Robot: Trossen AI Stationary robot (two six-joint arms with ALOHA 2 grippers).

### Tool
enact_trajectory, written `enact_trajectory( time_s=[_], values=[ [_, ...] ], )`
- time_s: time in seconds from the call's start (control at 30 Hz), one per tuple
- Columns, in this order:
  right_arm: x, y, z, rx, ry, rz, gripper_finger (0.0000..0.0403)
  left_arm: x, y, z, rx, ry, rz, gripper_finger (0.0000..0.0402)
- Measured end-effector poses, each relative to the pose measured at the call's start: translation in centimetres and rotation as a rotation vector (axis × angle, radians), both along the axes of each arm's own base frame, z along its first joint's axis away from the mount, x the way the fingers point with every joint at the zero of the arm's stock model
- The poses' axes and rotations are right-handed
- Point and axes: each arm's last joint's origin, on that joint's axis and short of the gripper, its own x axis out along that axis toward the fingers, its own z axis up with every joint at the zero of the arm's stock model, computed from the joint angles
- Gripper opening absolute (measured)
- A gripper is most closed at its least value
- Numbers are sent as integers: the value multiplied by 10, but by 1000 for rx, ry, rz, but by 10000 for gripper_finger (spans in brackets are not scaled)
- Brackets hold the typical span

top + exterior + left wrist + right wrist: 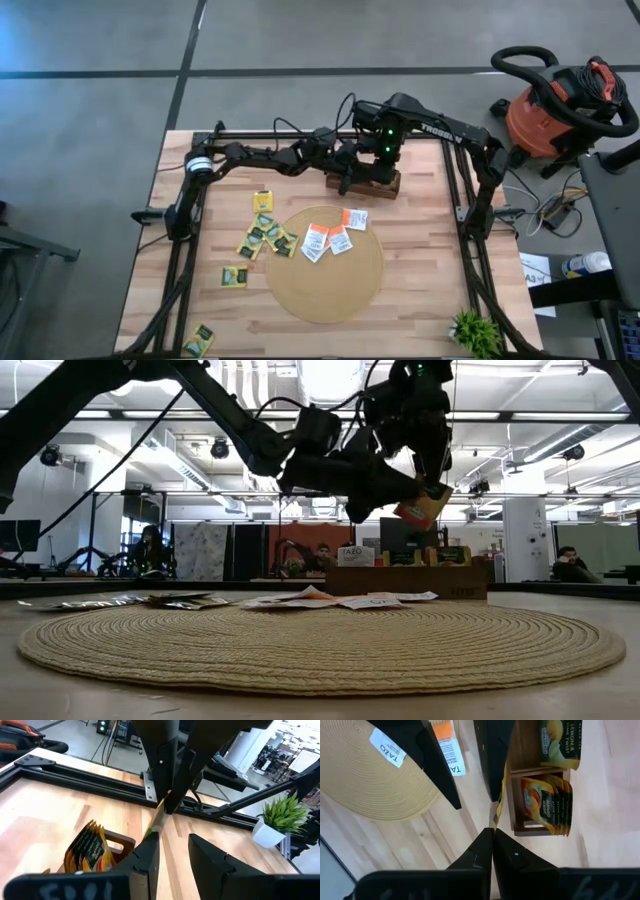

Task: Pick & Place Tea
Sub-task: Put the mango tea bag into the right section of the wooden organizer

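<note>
Both grippers meet above the brown wooden compartment box (365, 184) at the table's far side. My right gripper (493, 831) is shut on a yellow-orange tea sachet (425, 508) above the box. My left gripper (172, 845) is open and faces it, with one finger beside the sachet's edge (156, 822). Yellow-orange sachets (545, 802) stand upright in the box's compartments. White and orange sachets (330, 238) lie flat on the round tan mat (325, 285). Yellow-green ones (265, 236) lie on the table left of it. My right gripper pinches the sachet between its two fingers at one edge (496, 817), coming from above with the fingers pointing down. The sachet is lifted clear and hangs tilted over the box. My left gripper has one finger (149, 847) right next to the sachet's lower end; whether it touches, I cannot tell.
A black frame rail (455, 190) runs along the table's sides. A small potted plant (475, 332) stands at the near right corner. A single sachet (198, 341) lies near the near left corner. An orange shop vacuum (550, 105) sits off the table.
</note>
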Motion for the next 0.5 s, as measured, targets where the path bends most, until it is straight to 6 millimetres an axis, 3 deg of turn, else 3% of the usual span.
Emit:
enact_trajectory(
  time_s=[0.5],
  values=[
    [0, 0, 0, -4, -3, 8, 8, 4, -9, -9, -10, 36, -25, 99]
  ],
)
